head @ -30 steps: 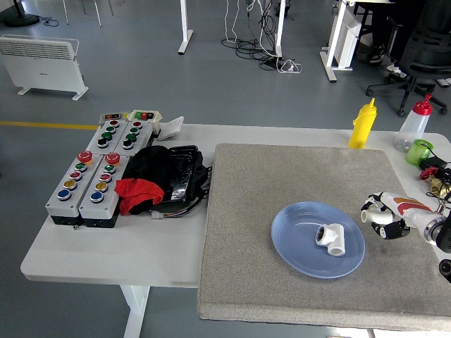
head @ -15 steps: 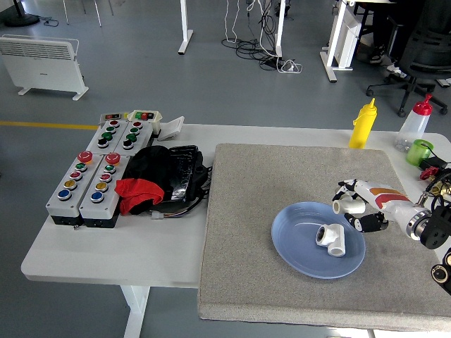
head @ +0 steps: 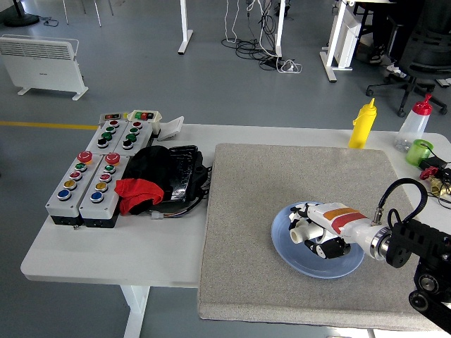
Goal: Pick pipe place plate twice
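Where the right hand [head: 318,229] hovers, its pipe [head: 302,233] overhangs the plate [head: 289,255].

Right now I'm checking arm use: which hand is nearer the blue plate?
The right hand: it is over the blue plate, fingers curled around a white pipe fitting. The left hand is out of view.

- Look past the white table [head: 106,253] and you have a grey floor [head: 211,84] running to twelve o'clock.
- At ten o'clock a white panel heater [head: 42,63] stands on that floor, with a yellow line [head: 42,125] just in front of it.
- At twelve o'clock you see white desk legs [head: 185,28] and a tangle of cables [head: 257,46].
- At two o'clock a black office chair [head: 416,56] sits beside another white desk [head: 345,35].
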`<action>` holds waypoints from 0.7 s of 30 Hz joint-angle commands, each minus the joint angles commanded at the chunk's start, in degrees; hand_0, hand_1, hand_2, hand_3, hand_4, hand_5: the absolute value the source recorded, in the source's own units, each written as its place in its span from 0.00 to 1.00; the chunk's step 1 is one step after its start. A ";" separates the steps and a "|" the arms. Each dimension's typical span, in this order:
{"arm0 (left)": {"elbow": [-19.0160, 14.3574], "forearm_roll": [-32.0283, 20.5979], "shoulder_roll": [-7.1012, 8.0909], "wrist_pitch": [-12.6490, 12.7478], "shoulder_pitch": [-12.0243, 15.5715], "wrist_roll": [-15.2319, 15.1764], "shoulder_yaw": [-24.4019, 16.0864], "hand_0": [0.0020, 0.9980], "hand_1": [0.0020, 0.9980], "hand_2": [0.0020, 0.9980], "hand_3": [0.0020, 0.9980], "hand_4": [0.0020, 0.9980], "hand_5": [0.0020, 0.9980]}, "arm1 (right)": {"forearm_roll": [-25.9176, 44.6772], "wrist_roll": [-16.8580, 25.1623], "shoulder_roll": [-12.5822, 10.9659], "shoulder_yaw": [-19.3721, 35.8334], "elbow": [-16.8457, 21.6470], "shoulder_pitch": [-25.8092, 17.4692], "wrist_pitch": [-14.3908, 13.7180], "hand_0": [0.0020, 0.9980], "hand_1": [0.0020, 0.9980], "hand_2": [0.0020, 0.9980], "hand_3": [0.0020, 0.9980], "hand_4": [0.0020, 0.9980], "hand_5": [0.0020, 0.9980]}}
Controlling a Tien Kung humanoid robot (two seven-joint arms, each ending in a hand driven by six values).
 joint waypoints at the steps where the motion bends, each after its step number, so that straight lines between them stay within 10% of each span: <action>1: 0.01 0.01 -0.01 0.02 0.00 0.00 0.04 0.73 0.69 0.69 0.73 0.41 1.00 | 0.28 0.08 0.69 -0.39 -0.90 0.14 0.17 0.79 0.77 0.80 0.76 0.55 0.08; 6: 0.05 -0.14 -0.03 0.02 -0.09 -0.08 0.21 0.73 0.69 0.69 0.73 0.41 1.00 | 0.47 -0.45 2.52 -0.96 -3.59 0.23 0.95 0.79 0.77 0.80 0.76 0.55 0.08; 7: 0.05 -0.14 -0.03 0.02 -0.10 -0.09 0.21 0.73 0.69 0.69 0.73 0.41 1.00 | 0.50 -0.49 2.61 -1.02 -3.71 0.25 1.00 0.90 0.87 0.96 0.89 0.66 0.16; 21: 0.06 -0.28 -0.07 -0.01 -0.27 -0.21 0.25 0.73 0.69 0.69 0.73 0.41 1.00 | -0.31 -3.26 3.58 -0.93 -3.76 0.35 2.05 0.93 0.91 1.00 0.97 0.69 0.12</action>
